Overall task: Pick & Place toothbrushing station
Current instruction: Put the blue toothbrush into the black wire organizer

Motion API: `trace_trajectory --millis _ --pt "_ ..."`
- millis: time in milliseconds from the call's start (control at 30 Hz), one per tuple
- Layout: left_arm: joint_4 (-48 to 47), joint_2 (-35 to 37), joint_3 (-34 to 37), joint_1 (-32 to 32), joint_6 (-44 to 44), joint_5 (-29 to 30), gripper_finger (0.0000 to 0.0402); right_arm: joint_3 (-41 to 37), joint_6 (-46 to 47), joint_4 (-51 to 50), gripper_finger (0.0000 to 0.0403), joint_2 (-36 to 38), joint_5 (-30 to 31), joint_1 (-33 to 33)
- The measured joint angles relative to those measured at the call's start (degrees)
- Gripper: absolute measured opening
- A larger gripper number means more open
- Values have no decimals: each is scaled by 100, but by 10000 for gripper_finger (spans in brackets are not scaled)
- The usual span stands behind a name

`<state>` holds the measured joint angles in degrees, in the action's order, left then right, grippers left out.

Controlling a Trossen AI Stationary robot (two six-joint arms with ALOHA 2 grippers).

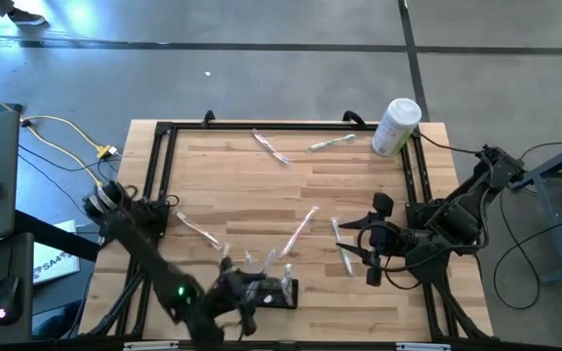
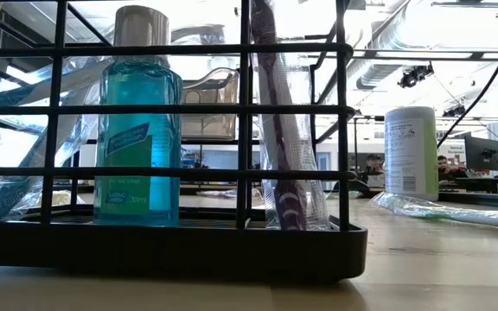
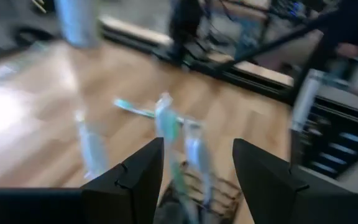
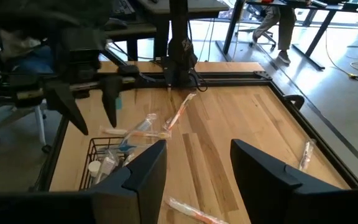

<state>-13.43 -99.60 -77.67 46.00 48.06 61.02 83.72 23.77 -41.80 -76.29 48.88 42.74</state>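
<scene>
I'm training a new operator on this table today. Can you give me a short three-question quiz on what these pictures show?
1. True or false: the left gripper hangs over the black wire rack.
2. Which bottle stands inside the rack? A) blue mouthwash bottle B) white canister C) neither
3. Fill in: the right gripper has its fingers ____.

Key: 1 true; 2 A, the canister stands at the table's far right corner; 3 open, holding nothing.

toothbrushing station: partly covered by the left claw in the high view
left wrist view: blurred throughout
wrapped toothbrushes: details too small to tell
</scene>
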Motion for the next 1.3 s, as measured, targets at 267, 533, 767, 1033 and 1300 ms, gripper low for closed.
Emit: trace_trajectory --millis 267,533,767,1033,1300 --pt "-1711 498 -977 -1146 -134 -2322 191 0 5 -24 171 0 -14 2" --pt "-4905 485 -2865 -2092 418 -4556 191 0 52 -102 171 -2 -125 2" --pt "-5297 381 -3033 -2704 710 -5390 190 0 55 -142 171 -2 -88 0" --pt "-5343 -160 -3025 -2653 491 -5957 190 0 56 -236 171 -2 -87 -52" --pt "-5303 -480 -3026 -2650 805 -6051 190 0 52 -269 171 -2 -94 -52"
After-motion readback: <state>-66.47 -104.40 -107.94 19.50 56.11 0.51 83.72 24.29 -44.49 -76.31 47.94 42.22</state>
